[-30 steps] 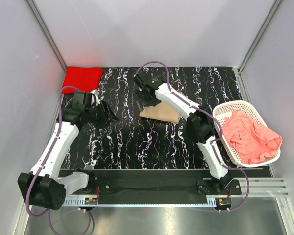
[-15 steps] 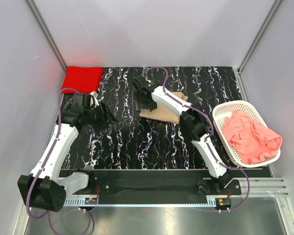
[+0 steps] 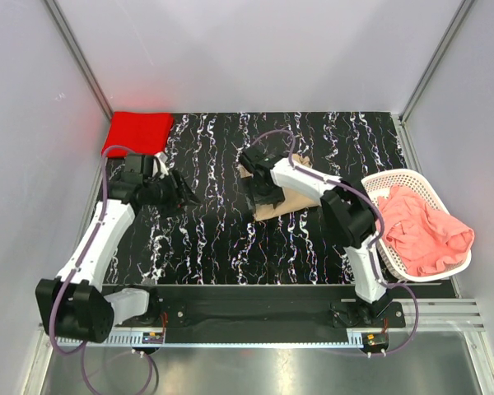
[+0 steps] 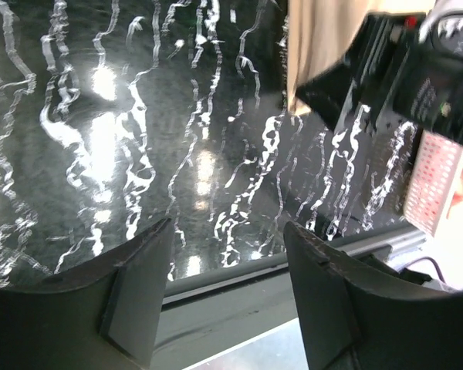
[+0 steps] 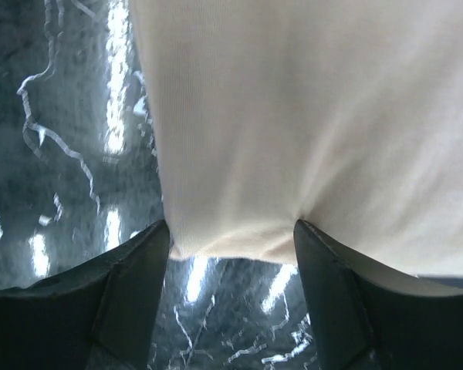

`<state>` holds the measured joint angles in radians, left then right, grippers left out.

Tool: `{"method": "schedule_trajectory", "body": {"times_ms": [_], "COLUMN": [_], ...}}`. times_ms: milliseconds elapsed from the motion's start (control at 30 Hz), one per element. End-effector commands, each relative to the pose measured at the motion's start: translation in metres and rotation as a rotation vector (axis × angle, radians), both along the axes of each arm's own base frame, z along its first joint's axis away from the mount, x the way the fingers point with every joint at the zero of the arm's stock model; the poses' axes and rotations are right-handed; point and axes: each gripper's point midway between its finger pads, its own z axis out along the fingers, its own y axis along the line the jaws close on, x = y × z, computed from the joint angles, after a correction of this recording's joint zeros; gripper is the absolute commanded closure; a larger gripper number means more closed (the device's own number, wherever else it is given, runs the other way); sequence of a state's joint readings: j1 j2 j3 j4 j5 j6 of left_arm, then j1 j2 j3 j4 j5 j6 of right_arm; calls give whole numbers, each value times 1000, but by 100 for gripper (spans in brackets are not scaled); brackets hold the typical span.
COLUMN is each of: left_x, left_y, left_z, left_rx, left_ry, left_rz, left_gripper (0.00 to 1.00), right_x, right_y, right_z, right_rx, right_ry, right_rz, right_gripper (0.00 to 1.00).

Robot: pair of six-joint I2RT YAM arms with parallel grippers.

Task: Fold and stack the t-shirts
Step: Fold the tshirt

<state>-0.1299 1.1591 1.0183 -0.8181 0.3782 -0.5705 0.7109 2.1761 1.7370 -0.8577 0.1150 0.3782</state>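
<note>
While left tool (image 4: 228, 227) and right tool (image 5: 231, 225) gape wide, three tees show: tan (image 5: 293, 116), red (image 3: 137, 132), pink (image 3: 420, 230).

Top cam: fixed, high, behind the arm bases, tilted down and forward. Widest view, takes in the whole table (image 3: 214, 247), both arms, basket (image 3: 370, 199) on the right, red tee (image 3: 137, 132) far left.
Left wrist cam: low and close over the table, looks out past the left gripper (image 4: 228, 225) across to the right arm (image 4: 401, 77), tan tee (image 4: 324, 38) and a bit of basket.
Right wrist cam: closest of all, points down past the right gripper (image 5: 230, 223) at the tan tee's edge and table.
Overlap: tan tee in all three; right arm and basket in top plus left wrist.
</note>
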Motion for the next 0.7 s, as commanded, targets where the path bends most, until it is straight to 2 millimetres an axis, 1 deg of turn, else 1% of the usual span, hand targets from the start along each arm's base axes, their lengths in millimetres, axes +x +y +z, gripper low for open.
{"method": "schedule_trajectory", "body": {"times_ms": [0,33,67,100,133,167,200,233,267,300,333,367,400,433,467,500,533,567,600,633,667], "left_x": [15,21,25,30,33,43,47,52,62,68,81,87,94,105,116,125,132,142,147,154,161], "left_y": [-16,-22,-25,-28,-31,-36,-40,-45,-54,-61,-67,-79,-87,-93,-105,-112,-117,-120,-121,-122,-125], "left_z": [0,-6,-8,-8,-12,-19,-22,-26,-34,-37,-31,-45,-46,-49,-42,-53,-56,-54,-57,-61,-61], "left_rx": [-78,-107,-125,-138,-156,-171,-188,-214,-235,-251,-251,-229,-219,-201,-203,-206,-207,-216,-222,-227,-236], "left_ry": [-43,-27,-18,-18,5,10,20,50,63,71,56,82,77,63,24,43,28,0,-8,-14,-49], "left_rz": [-75,-91,-99,-103,-95,-95,-91,-60,-61,-55,-25,-34,-33,-26,-40,-23,-15,-2,12,43,51], "left_gripper": [34,31,30,28,27,27,26,27,26,26,27,27,27,27,27,27,26,25,23,22,21], "right_x": [12,13,11,15,17,14,19,21,19,20,21,16,12,12,6,1,0,-5,-7,-9,-11], "right_y": [10,15,14,17,18,14,16,11,3,-4,-15,-28,-38,-49,-58,-66,-77,-85,-90,-97,-103], "right_z": [61,78,82,98,109,115,132,140,148,151,160,156,168,170,163,176,177,169,170,176,169], "right_rx": [97,136,140,163,179,172,194,203,189,180,178,147,158,161,155,182,183,172,175,182,178], "right_ry": [-143,-161,-159,-184,-198,-189,-209,-205,-195,-194,-202,-186,-204,-205,-187,-213,-217,-207,-215,-234,-225], "right_rz": [43,43,40,34,19,7,-7,-44,-64,-84,-118,-139,-153,-179,-187,-194,-208,-215,-216,-210,-215], "right_gripper": [26,24,22,21,19,18,17,16,15,15,15,14,14,14,14,14,14,14,14,13,13]}}
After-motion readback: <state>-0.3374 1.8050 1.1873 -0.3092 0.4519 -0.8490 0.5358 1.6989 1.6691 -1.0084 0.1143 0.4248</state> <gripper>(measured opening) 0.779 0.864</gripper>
